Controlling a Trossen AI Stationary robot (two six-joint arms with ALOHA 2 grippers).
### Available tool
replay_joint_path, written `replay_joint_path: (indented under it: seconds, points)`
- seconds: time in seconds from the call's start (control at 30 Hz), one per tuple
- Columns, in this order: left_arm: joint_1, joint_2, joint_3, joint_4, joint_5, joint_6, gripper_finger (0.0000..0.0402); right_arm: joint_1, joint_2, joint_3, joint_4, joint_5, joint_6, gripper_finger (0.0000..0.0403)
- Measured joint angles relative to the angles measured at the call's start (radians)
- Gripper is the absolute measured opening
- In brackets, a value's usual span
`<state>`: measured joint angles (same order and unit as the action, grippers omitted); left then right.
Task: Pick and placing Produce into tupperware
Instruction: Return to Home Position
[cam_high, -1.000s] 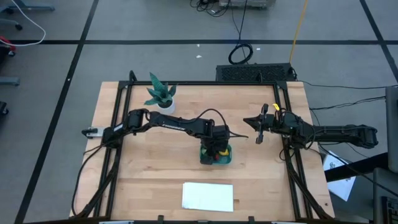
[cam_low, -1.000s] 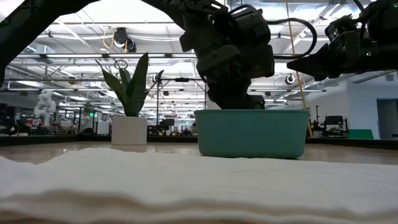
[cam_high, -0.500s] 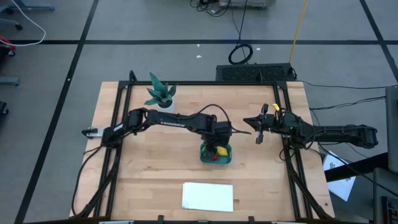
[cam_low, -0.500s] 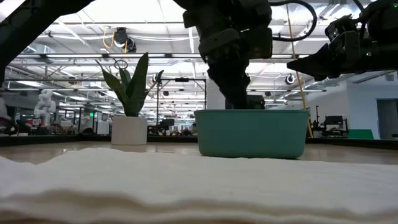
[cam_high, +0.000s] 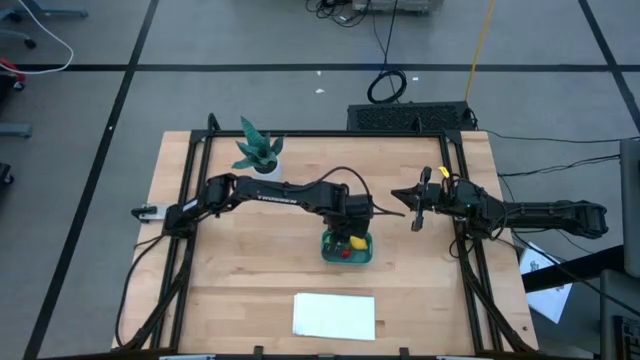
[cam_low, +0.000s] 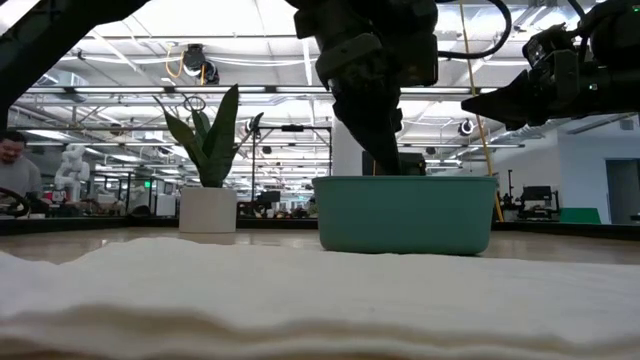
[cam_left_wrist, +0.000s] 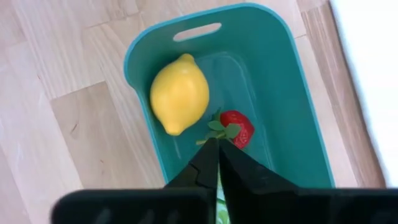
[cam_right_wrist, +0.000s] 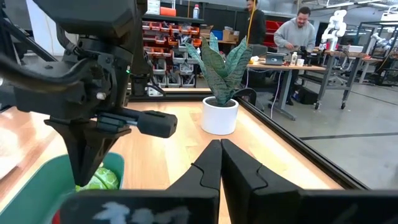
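Left wrist view first. Produce located?
— Confirmed. Lemon (cam_left_wrist: 180, 93) and strawberry (cam_left_wrist: 238, 127) lying just beside one another on the floor of the tupperware (cam_left_wrist: 298, 81). Green piece (cam_right_wrist: 99, 179) seen inside the same tub from the right wrist view. Nothing of the produce noted out on the bench (cam_high: 240, 290).

Relation to the fingers?
— Left gripper (cam_left_wrist: 217, 142) directly above the tub, fingers pressed together and holding nothing. Tips over the strawberry's leafy end, lemon just to one side. Low view: tips reaching down to about the rim line. Contact with the fruit not determinable.

Clearance for the retreat?
— Judged straight up first, then back. Sideways travel likely to catch the tub wall. Tub's long axis across the bench. Right gripper (cam_high: 416, 220) well apart to the side, raised, fingers likewise closed and empty.
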<state>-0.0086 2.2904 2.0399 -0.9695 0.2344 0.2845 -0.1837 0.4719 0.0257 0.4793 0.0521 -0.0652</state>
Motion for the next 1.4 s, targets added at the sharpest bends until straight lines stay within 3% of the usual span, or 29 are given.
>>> replay_joint_path:
  seconds: [0.3,0.47,0.67,1.1,1.4]
  points:
    - [0.001,0.0,0.0,0.001,-0.002,0.0,0.0005,0.0,0.0,0.0,0.0,0.0,0.0,0.0]
    - [-0.002,-0.029,-0.002,-0.081,-0.133,0.051,0.0004,0.0,0.0,0.0,-0.001,0.0,0.0,0.0]
    - [-0.001,-0.161,-0.002,-0.188,-0.257,0.05,0.0002,0.0,0.0,0.0,0.002,0.0,-0.001,0.0]
    - [0.042,-0.512,-0.001,-0.141,-0.272,-0.002,0.0001,0.0,0.0,0.0,0.009,0.0,0.0,0.0]
    - [0.042,-0.638,-0.002,-0.111,-0.324,-0.004,0.0,0.0,0.002,0.0,0.007,0.0,0.001,0.0]
